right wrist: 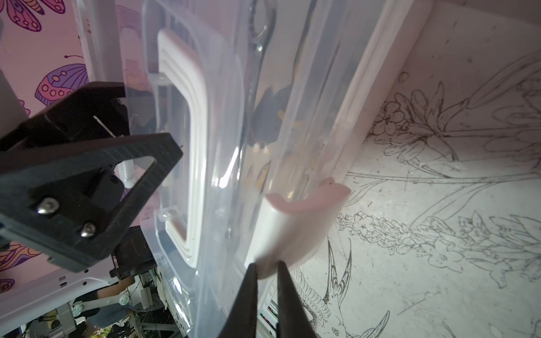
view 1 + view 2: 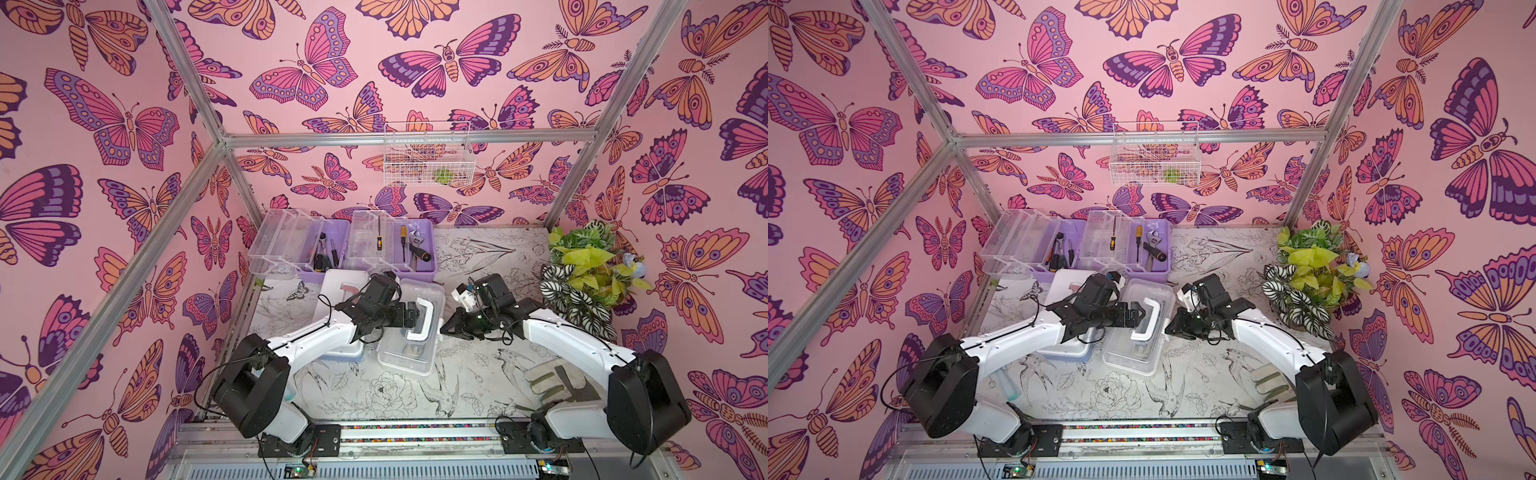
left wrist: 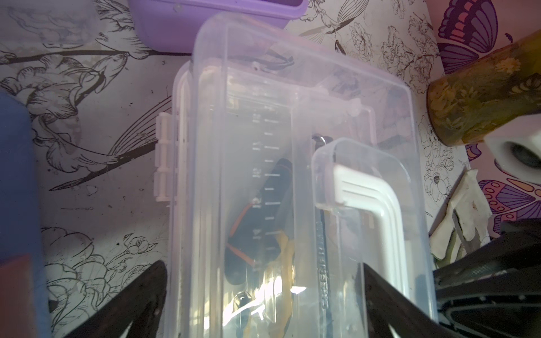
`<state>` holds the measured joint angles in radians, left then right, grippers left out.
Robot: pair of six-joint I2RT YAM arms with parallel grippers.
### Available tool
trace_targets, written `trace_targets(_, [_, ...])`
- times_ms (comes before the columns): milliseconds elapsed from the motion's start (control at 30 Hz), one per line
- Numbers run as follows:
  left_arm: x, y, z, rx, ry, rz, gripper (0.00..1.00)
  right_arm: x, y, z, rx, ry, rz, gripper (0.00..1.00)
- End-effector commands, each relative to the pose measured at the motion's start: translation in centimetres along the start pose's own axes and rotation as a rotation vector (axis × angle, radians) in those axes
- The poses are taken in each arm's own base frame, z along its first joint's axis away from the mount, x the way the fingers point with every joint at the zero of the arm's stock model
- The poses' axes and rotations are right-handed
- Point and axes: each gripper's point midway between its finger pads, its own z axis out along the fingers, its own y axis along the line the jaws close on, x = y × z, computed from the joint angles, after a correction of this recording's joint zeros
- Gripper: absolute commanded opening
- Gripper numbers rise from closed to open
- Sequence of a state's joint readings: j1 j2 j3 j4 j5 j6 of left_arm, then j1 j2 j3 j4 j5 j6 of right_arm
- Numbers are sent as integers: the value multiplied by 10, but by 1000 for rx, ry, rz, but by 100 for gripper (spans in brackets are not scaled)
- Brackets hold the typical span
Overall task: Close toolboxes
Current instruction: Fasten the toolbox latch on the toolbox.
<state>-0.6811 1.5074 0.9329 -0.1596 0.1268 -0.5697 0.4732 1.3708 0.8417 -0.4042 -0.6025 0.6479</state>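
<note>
On the table point(image 2: 478, 374), in a top view, the white toolbox with the clear lid point(image 2: 409, 357) sits at the centre. Its lid is down and its white handle point(image 2: 419, 324) lies flat.

The left gripper point(image 2: 413, 316) hovers over the lid beside that handle, spread wide and grasping nothing. The right gripper point(image 1: 268, 272) comes in from 3 o'clock of this box. Its jaws are nearly together, with the tips against the white latch point(image 1: 292, 231). Whether they pinch its edge I cannot tell. The latch's lip flares away from the wall, so it is probably not snapped home yet.

At 9 o'clock of this box, partly under the left arm, the light blue toolbox point(image 2: 345, 356) has its white lid flat, so it looks closed. Its catch is hidden.

At 12 o'clock, along the far edge, the 2 purple toolboxes point(image 2: 316, 276) point(image 2: 428, 270) stand open. Their clear lids point(image 2: 282, 241) point(image 2: 365, 237) are thrown back and hand tools show inside.

So 1 looks closed, 1 is at its latch, and 2 remain.
</note>
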Motion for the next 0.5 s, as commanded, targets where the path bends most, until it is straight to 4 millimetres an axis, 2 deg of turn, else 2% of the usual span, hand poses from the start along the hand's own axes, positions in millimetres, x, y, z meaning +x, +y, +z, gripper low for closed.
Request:
trace_targets(0, [32, 4, 8, -14, 124, -18, 98, -4, 1, 7, 3, 0, -11, 15])
trace_targets(133, [32, 3, 7, -12, 120, -18, 98, -3, -4, 7, 31, -2, -6, 16])
trace_targets(467, [33, 1, 9, -10, 127, -20, 98, -7, -1, 11, 13, -11, -8, 15])
